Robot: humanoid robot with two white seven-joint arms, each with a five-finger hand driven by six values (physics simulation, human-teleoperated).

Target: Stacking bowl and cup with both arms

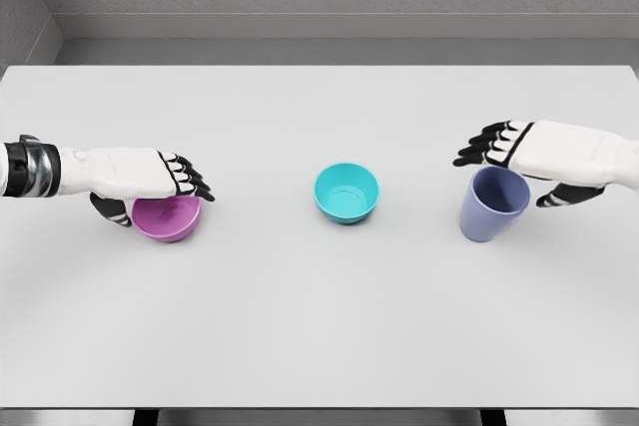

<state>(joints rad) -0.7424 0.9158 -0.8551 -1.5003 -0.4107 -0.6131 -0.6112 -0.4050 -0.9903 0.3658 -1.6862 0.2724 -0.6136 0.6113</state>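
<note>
A purple bowl [168,219] stands on the table at the left. My left hand [160,199] hovers flat over its far rim, fingers [190,179] stretched out above it and thumb [112,211] hanging down at the bowl's left side; it grips nothing. A teal bowl [346,193] sits upright in the middle, apart from both hands. At the right stands a blue-violet cup [492,206]. My right hand [504,179] is just above and behind its rim, fingers [484,146] spread to the left, thumb [561,197] to the cup's right, not closed on it.
The white table [319,326] stretches wide in front of the three vessels. A grey wall runs behind its far edge. Roughly a hand's length separates the teal bowl from each neighbour.
</note>
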